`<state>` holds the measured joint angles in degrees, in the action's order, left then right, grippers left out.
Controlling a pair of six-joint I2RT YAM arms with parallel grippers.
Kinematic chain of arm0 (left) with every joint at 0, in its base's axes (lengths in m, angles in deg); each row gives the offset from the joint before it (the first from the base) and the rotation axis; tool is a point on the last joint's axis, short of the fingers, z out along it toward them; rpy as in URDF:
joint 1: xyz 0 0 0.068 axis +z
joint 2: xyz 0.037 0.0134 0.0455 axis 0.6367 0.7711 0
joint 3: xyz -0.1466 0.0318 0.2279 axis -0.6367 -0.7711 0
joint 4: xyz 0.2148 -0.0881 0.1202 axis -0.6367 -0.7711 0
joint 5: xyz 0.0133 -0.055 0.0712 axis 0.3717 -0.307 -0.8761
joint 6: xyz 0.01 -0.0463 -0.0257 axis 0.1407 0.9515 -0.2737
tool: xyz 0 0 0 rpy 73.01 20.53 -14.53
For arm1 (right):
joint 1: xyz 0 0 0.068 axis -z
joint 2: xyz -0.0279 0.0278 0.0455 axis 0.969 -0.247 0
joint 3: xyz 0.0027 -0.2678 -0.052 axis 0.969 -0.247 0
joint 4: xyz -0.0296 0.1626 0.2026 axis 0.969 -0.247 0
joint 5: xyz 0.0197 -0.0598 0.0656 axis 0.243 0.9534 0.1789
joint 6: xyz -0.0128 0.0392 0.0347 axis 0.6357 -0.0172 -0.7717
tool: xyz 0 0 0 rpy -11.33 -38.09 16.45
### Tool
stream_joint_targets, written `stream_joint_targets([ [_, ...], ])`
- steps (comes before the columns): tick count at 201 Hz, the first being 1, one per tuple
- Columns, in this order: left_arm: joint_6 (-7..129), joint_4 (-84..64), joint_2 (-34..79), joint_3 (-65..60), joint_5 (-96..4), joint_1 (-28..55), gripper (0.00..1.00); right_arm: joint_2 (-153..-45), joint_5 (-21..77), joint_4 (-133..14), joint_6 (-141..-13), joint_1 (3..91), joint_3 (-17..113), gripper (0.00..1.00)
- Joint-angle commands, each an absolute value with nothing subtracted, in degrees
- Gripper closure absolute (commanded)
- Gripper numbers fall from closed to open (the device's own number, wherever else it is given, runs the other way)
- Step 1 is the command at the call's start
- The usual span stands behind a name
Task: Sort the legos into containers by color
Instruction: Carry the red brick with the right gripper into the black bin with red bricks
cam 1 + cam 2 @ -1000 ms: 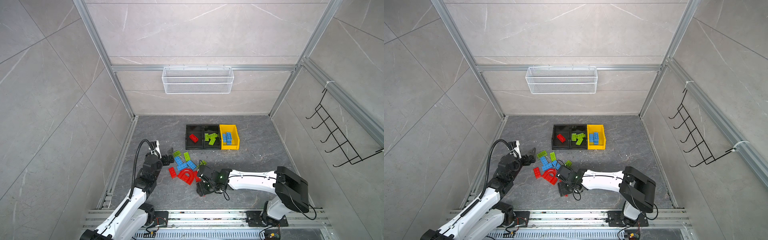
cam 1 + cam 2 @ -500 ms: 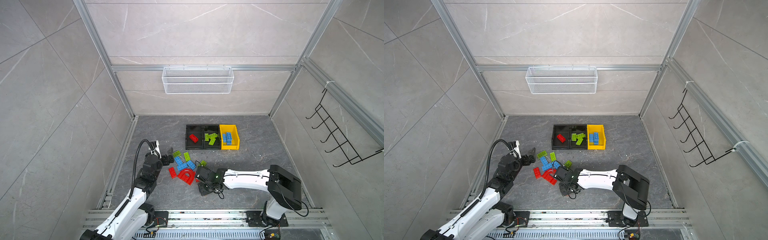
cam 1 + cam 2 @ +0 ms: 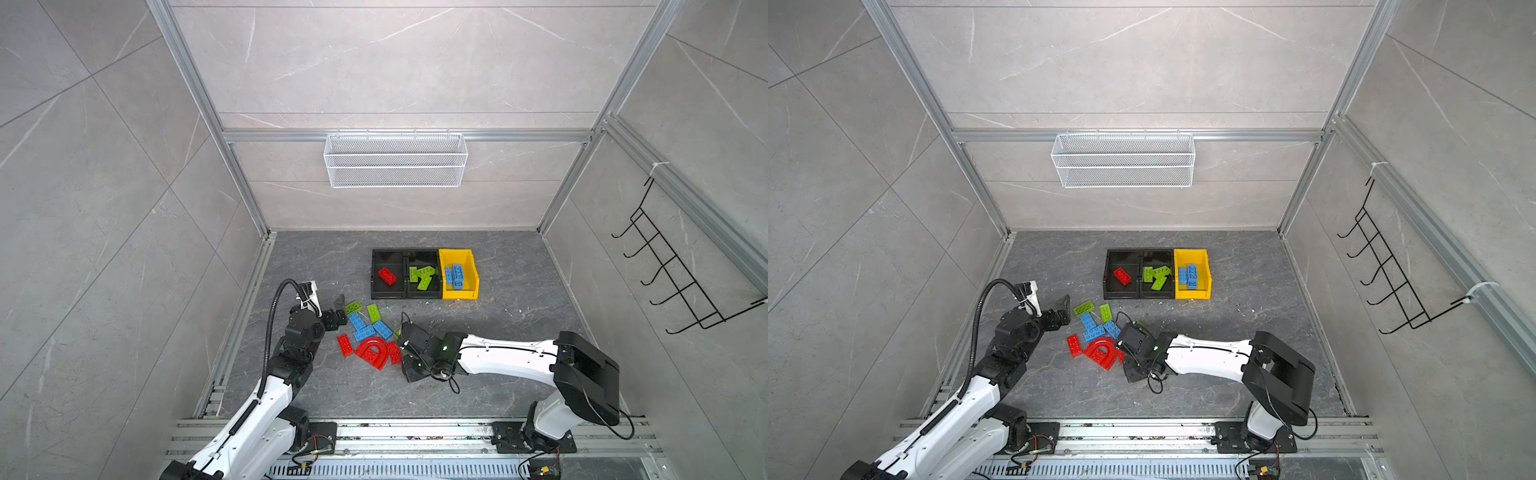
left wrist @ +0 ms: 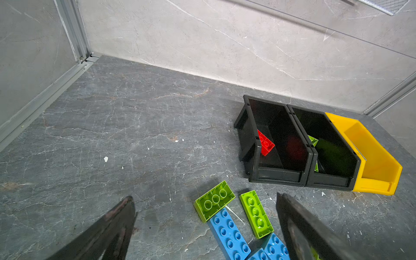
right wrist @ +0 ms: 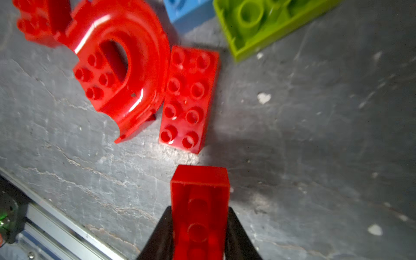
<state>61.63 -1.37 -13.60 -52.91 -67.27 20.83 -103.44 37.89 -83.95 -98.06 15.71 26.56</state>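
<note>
So the right gripper point(image 5: 199, 216) is clamping a red brick point(image 5: 199, 193), jaws pinching its two long sides, hollow underside facing the wrist camera. I'm guessing it's grabbing across the narrow width because that's the span the jaws fit around. The brick is sitting at the near-right edge of the loose pile point(image 3: 365, 334). Whether it's off the floor yet, I can't tell, since the wrist is covering it in both top views.

Just beyond it a second red brick point(image 5: 189, 99) is lying studs-up, touching the red arch point(image 5: 121, 67). A lime green brick point(image 5: 258, 22) is lying upside down a bit further off.

The left gripper point(image 4: 204, 196) is hanging with its jaws spread wide and nothing in them. It's over the far-left side of the pile, above a green brick point(image 4: 215, 200) and a blue brick point(image 4: 229, 234). To me it's looking parked there so the arms aren't crowding each other.

The containers are sitting in a row at the far middle. The left black bin point(image 3: 388, 251) is holding one red piece, the middle black bin point(image 3: 423, 251) the greens, and the yellow bin point(image 3: 459, 294) on the right the blues. So my guess is this brick is heading for the left black bin. It's probably needing a clean lift first, or it'll be knocking the arch.
</note>
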Motion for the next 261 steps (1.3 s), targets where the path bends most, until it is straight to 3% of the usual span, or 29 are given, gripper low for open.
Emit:
stream_joint_targets([
  [1, 61.6, -0.3, -14.3, -52.2, -67.8, 21.1, 0.00, -100.7, 33.7, -80.7, -93.3, 20.0, 27.4, 0.74],
  [46, 61.5, -0.3, -14.0, -52.2, -67.7, 21.1, 0.00, -103.8, 30.4, -81.4, -84.7, 29.6, 38.5, 0.74],
  [117, 61.7, -0.1, -13.6, -52.1, -67.3, 21.0, 0.00, -122.8, 26.0, -77.9, -80.1, 39.8, 61.2, 0.74],
  [201, 61.7, 0.0, -13.6, -52.1, -66.9, 21.1, 0.00, -136.3, 26.3, -78.1, -80.7, 41.8, 75.2, 0.74],
  [211, 61.7, -0.1, -13.6, -52.0, -66.7, 21.1, 0.00, -136.9, 26.2, -78.6, -80.7, 42.0, 76.0, 0.70],
  [237, 61.6, -0.1, -13.7, -52.1, -66.8, 21.0, 0.00, -136.5, 26.8, -79.7, -80.1, 42.0, 76.8, 0.47],
  [261, 61.7, 0.0, -13.6, -52.1, -66.9, 21.1, 0.00, -133.5, 27.1, -80.5, -79.3, 42.0, 75.0, 0.40],
])
